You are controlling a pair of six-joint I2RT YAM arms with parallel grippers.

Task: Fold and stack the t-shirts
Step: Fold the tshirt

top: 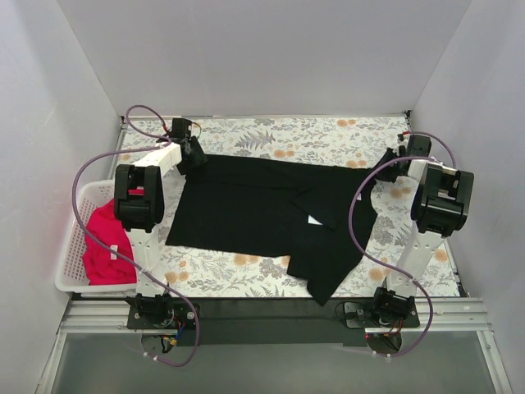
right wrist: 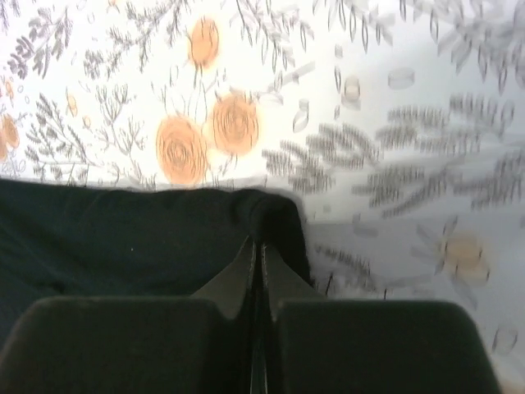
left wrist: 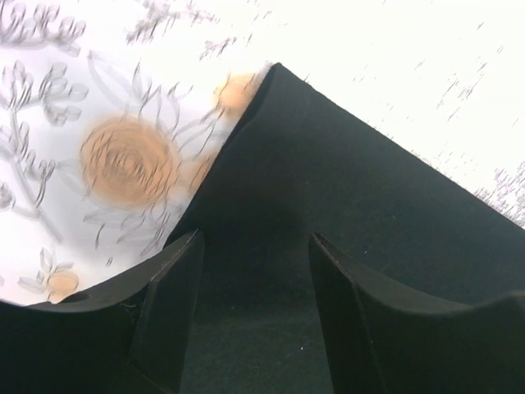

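Your left claw [left wrist: 254, 246] and right claw [right wrist: 258, 246] have matte black wedge fingers [left wrist: 168, 320]. Behind each claw are white links [top: 161, 159] and boxy black housings [top: 136, 197]. Purple cables [top: 75, 197] loop back to the bases.

Two shirts: one black shirt [top: 246, 209] on the tabletop [top: 271, 131] and one red shirt [top: 102, 246] at the left. Three white patches [top: 315, 219], two on the black shirt and one on the red shirt. One basket [top: 72, 254], at the left edge, with the red shirt in it. One tabletop, flower-printed. Two arms, a left arm [top: 139, 197] and a right arm [top: 443, 201]. Two pincers, the left pincer [top: 190, 156] at the far left and the right pincer [top: 392, 164] at the far right. Each has two fingers [left wrist: 172, 304], four in all.
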